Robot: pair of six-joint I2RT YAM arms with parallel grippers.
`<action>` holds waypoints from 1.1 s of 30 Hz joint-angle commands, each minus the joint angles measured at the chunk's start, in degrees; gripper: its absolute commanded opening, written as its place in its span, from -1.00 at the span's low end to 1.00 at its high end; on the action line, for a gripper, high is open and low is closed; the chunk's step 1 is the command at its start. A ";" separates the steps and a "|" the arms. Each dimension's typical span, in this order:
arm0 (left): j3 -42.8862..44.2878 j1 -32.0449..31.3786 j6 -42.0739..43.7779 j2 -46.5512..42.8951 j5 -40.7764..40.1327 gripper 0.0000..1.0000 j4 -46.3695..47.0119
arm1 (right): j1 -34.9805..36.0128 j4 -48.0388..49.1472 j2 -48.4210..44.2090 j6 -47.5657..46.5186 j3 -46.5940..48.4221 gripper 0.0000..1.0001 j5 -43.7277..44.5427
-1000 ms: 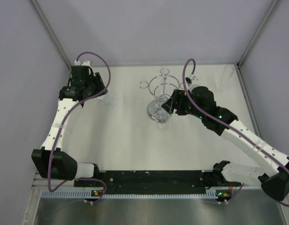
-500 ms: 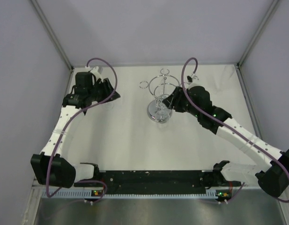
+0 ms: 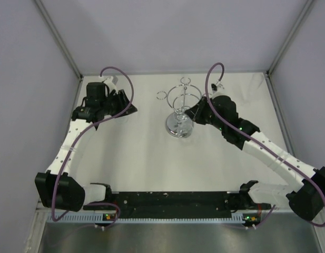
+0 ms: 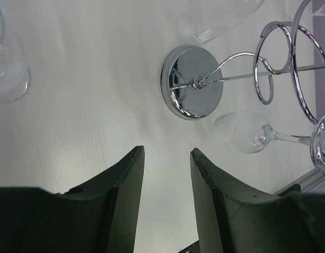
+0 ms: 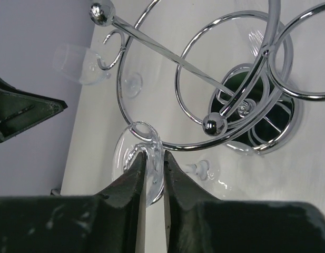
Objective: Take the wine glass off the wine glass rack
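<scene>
The wine glass rack is a chrome wire stand at the middle back of the table, with its mirrored base and its ball-tipped post showing. A clear wine glass hangs upside down from one of its rings, also visible as the wine glass in the left wrist view. My right gripper is shut on the glass's round foot, just above the ring; it is at the rack's right side. My left gripper is open and holds nothing, out to the left of the rack.
Another clear glass stands on the table near my left gripper, and one more beyond the rack's base. Grey enclosure walls close the table on the left, back and right. A black rail runs along the near edge.
My right jaws have closed onto the hanging glass's foot after reaching in toward the rack. My left gripper swung a little to the right, then held still.
</scene>
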 commanded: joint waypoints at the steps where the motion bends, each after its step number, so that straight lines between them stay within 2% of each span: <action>1: -0.31 -0.34 0.64 -0.35 0.99 -0.08 3.26 | -0.40 2.23 -0.05 0.00 1.26 -0.84 -0.41; 5: -0.57 -0.34 0.72 -0.44 0.81 -0.08 3.26 | -0.40 2.06 -1.19 -0.09 0.82 -1.00 0.21; 26: -1.10 -0.43 0.46 -1.84 1.08 -0.09 3.44 | -0.40 4.51 -7.61 3.51 -2.60 -1.00 -3.66; 33: -0.84 -0.95 -0.33 -2.28 2.92 -0.09 4.05 | -0.40 7.15 -8.49 5.09 -4.71 -1.00 -9.19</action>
